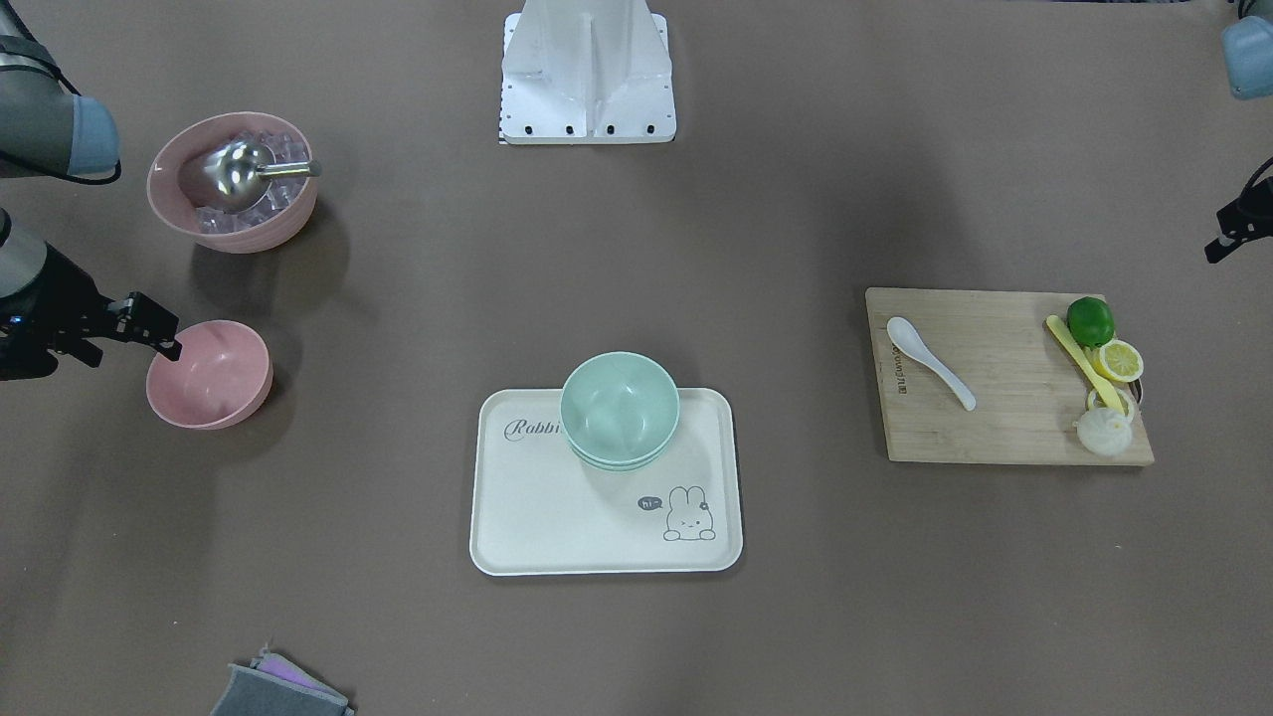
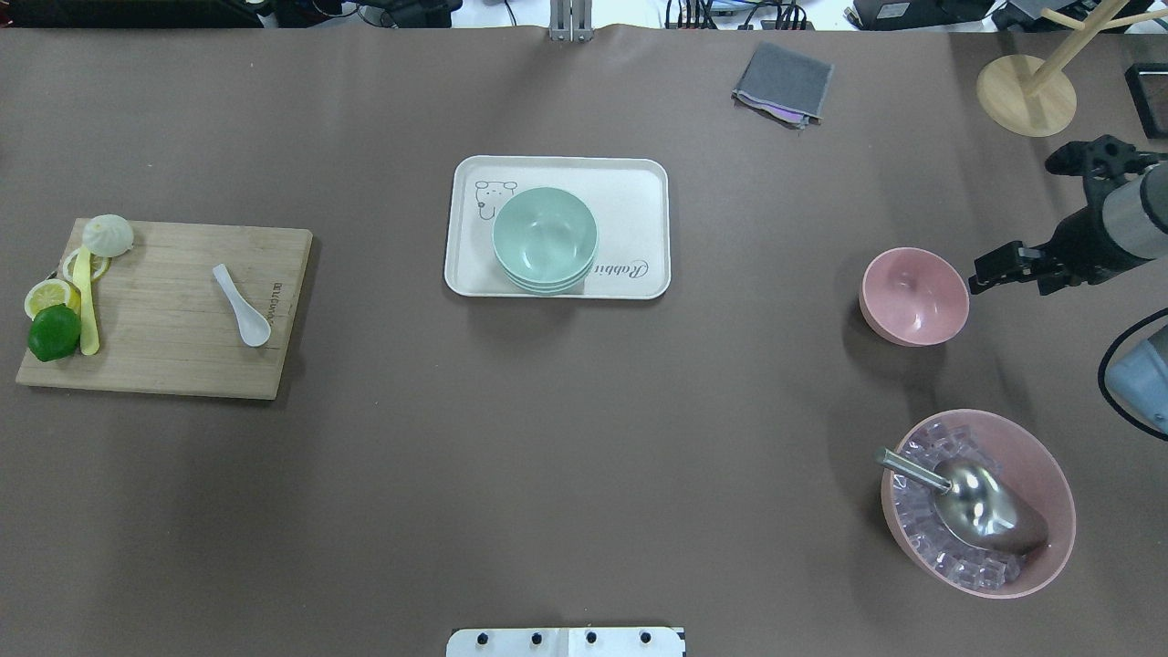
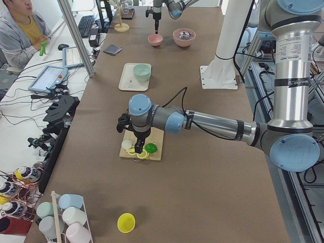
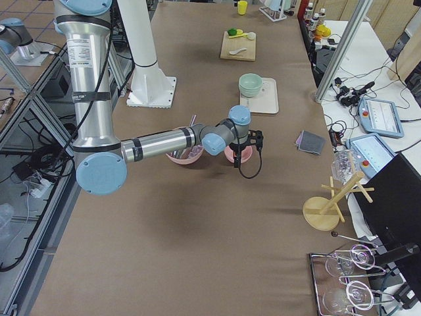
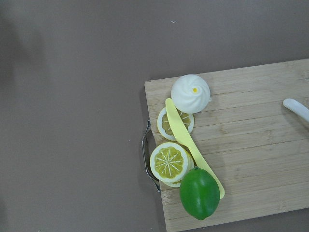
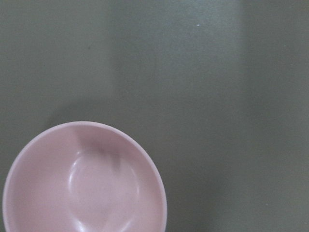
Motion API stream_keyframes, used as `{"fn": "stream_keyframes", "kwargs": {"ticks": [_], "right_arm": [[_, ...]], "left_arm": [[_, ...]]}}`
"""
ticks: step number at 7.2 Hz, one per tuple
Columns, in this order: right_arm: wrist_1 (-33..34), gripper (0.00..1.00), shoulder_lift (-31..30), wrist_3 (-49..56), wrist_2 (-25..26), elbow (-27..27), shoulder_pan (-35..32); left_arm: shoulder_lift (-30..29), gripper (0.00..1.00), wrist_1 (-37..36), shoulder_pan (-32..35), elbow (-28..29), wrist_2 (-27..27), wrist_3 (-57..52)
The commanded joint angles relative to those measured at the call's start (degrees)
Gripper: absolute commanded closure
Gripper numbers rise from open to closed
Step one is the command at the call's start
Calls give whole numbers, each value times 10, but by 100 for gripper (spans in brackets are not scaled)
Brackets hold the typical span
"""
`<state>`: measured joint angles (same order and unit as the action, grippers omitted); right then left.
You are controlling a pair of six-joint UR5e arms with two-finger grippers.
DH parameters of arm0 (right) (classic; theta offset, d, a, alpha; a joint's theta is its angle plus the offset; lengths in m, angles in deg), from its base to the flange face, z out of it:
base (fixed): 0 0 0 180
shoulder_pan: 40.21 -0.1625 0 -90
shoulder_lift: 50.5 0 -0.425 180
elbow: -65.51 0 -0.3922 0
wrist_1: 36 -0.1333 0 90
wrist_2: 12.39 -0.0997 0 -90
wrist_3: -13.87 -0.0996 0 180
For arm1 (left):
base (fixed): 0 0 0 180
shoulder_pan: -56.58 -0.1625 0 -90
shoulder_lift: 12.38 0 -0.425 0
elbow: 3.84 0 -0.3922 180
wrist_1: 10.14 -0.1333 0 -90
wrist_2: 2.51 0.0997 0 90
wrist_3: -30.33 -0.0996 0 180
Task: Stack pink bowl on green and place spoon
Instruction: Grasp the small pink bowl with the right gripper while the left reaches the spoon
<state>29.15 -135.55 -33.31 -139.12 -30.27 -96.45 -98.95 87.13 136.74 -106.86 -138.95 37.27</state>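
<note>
Pink bowl stands upright on bare counter, well apart from the tray, with open surface between. Green bowl sits on the tray near its robot-side edge. Spoon lies diagonally on the cutting board, scoop end toward the robot and counter centre, handle toward the board's far edge. Right tool hovers just beside the pink bowl's rim and left tool over the board; whether either is spread cannot be told.

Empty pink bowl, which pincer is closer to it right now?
Right. The right pincer hangs at the rim of the empty pink bowl; the left pincer is far off, above the cutting board.
</note>
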Motion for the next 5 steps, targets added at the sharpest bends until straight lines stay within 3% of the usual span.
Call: {"fn": "stream_keyframes", "kwargs": {"ticks": [1,2,3,4,5], "right_arm": [[-1,21,27,-19,1,40,11],[-2,46,26,-18,2,49,14],[-1,97,28,-19,-1,48,14],[-1,100,27,-19,-1,52,15],[-1,100,29,-20,-6,42,15]], "left_arm": [[0,2,0,-1,0,0,0],[-1,2,0,-2,3,0,-1],[-7,2,0,-10,9,0,1],[-19,2,0,-34,25,-1,3],[-65,2,-1,-53,47,-2,105]]}}
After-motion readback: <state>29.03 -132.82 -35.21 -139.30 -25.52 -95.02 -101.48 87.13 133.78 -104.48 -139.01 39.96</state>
